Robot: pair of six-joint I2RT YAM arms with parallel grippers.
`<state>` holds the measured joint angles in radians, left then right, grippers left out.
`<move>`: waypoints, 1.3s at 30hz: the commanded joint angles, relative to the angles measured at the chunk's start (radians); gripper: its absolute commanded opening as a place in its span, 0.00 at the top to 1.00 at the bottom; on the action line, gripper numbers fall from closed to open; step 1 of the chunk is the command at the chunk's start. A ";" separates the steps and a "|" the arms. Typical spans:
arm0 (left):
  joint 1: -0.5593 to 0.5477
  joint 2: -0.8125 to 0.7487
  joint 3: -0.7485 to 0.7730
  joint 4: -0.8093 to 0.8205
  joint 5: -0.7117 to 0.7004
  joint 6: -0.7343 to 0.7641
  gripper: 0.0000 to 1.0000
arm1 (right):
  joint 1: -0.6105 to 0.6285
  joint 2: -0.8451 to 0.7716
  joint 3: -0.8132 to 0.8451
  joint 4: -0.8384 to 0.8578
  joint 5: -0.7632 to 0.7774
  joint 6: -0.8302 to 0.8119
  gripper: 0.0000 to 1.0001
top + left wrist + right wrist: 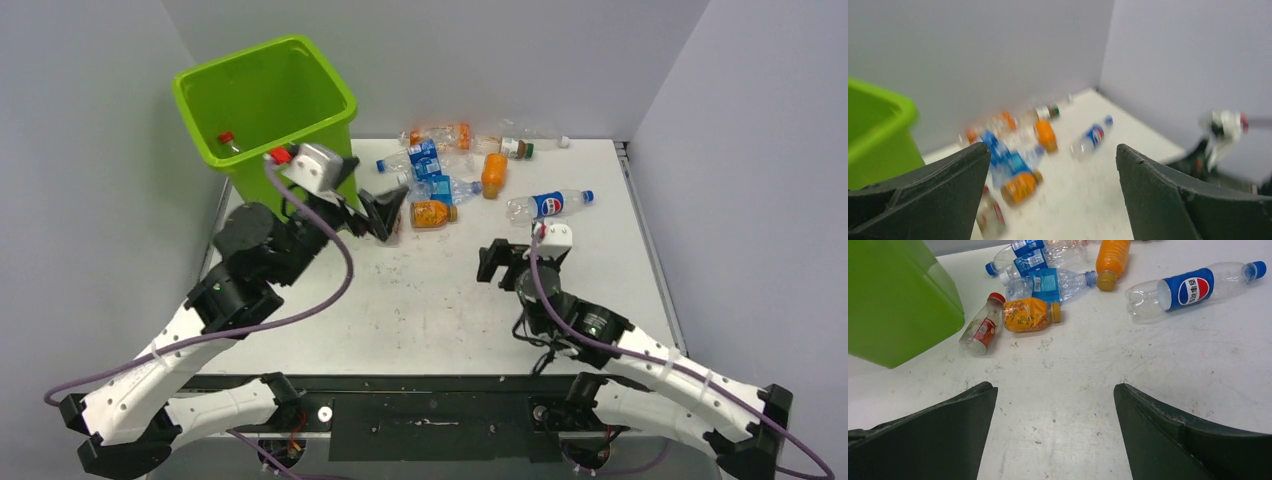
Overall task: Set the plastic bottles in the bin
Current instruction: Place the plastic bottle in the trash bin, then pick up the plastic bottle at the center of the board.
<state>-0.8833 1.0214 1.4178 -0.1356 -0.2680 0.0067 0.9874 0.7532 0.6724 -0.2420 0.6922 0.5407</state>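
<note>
While our left gripper (385,213) hangs just right of the bin (270,95) in the top view's upper left, we see its jaws wide apart and empty. Our right gripper (497,262) sits right of centre over the counter (430,300), jaws likewise spread on nothing. Most plastic bottles (440,187) lie scattered across the upper middle of the counter, and one red-capped bottle (229,140) rests inside the bin.

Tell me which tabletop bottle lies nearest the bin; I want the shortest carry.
The clear bottle with the red cap and red label, beside the bin; the orange-labelled bottle and the rest lie farther off.
</note>
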 commanded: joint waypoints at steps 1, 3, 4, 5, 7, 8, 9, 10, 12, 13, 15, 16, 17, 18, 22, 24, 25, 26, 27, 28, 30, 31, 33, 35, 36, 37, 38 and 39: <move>-0.009 -0.046 -0.294 -0.149 0.110 -0.175 0.04 | -0.148 0.166 0.126 -0.024 -0.107 0.055 0.10; -0.010 -0.090 -0.388 -0.141 0.099 -0.195 0.04 | -0.287 0.196 0.118 0.031 -0.223 0.100 0.10; -0.010 -0.112 -0.429 -0.132 0.094 -0.205 0.04 | -0.363 0.203 0.108 0.062 -0.280 0.138 0.10; -0.010 -0.132 -0.463 -0.122 0.091 -0.212 0.04 | -0.441 0.207 0.098 0.094 -0.337 0.183 0.10; -0.009 -0.174 -0.531 -0.099 0.088 -0.217 0.04 | -0.599 0.230 0.075 0.155 -0.438 0.276 0.10; -0.011 -0.190 -0.560 -0.084 0.083 -0.220 0.04 | -0.660 0.250 0.066 0.178 -0.466 0.327 0.10; -0.010 -0.212 -0.595 -0.072 0.076 -0.224 0.04 | -0.733 0.276 0.062 0.198 -0.491 0.375 0.10; -0.009 -0.228 -0.621 -0.060 0.069 -0.228 0.04 | -0.773 0.306 0.060 0.212 -0.505 0.422 0.10; -0.010 -0.258 -0.667 -0.042 0.052 -0.239 0.04 | -0.834 0.378 0.065 0.232 -0.510 0.503 0.10; -0.010 -0.272 -0.686 -0.034 0.042 -0.254 0.04 | -0.855 0.418 0.073 0.233 -0.515 0.527 0.10; -0.009 -0.296 -0.714 -0.025 0.023 -0.282 0.04 | -0.886 0.511 0.104 0.233 -0.524 0.561 0.10; -0.010 -0.303 -0.715 -0.030 0.022 -0.287 0.04 | -0.895 0.553 0.123 0.263 -0.524 0.569 0.10; -0.011 -0.309 -0.711 -0.036 0.021 -0.287 0.04 | -0.900 0.597 0.141 0.279 -0.523 0.574 0.10; -0.013 -0.314 -0.710 -0.042 0.018 -0.286 0.04 | -0.903 0.633 0.162 0.294 -0.519 0.575 0.10; -0.024 -0.340 -0.720 -0.050 -0.011 -0.299 0.04 | -0.915 0.760 0.250 0.317 -0.508 0.580 0.10; -0.031 -0.345 -0.720 -0.050 -0.017 -0.298 0.04 | -0.921 0.796 0.266 0.355 -0.513 0.579 0.10; -0.033 -0.346 -0.719 -0.051 -0.019 -0.298 0.04 | -0.925 0.820 0.276 0.368 -0.515 0.581 0.10; -0.033 -0.347 -0.718 -0.051 -0.020 -0.298 0.04 | -0.929 0.840 0.289 0.369 -0.516 0.584 0.10; -0.033 -0.346 -0.716 -0.053 -0.021 -0.298 0.04 | -0.935 0.865 0.305 0.364 -0.518 0.590 0.10; -0.032 -0.349 -0.715 -0.054 -0.022 -0.298 0.04 | -0.939 0.894 0.327 0.356 -0.522 0.592 0.10; -0.032 -0.348 -0.717 -0.055 -0.021 -0.299 0.04 | -0.952 0.947 0.369 0.326 -0.535 0.605 0.10; -0.033 -0.348 -0.717 -0.055 -0.022 -0.299 0.04 | -0.957 0.971 0.386 0.318 -0.541 0.613 0.10; -0.032 -0.345 -0.716 -0.055 -0.025 -0.300 0.04 | -0.965 1.009 0.405 0.316 -0.550 0.626 0.10; -0.032 -0.340 -0.715 -0.060 -0.030 -0.299 0.04 | -0.968 1.035 0.419 0.319 -0.555 0.633 0.10; -0.033 -0.339 -0.713 -0.062 -0.030 -0.298 0.04 | -0.969 1.046 0.426 0.320 -0.554 0.633 0.10; -0.033 -0.336 -0.712 -0.064 -0.030 -0.299 0.04 | -0.968 1.058 0.437 0.321 -0.556 0.634 0.10; -0.032 -0.334 -0.712 -0.064 -0.029 -0.298 0.04 | -0.968 1.070 0.444 0.322 -0.557 0.637 0.10; -0.032 -0.331 -0.712 -0.064 -0.029 -0.299 0.04 | -0.968 1.082 0.451 0.324 -0.559 0.638 0.10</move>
<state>-0.9112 0.6849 0.6979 -0.2344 -0.2844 -0.2821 0.0246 1.8130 1.0626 0.0563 0.1432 1.1545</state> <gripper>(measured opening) 0.962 0.897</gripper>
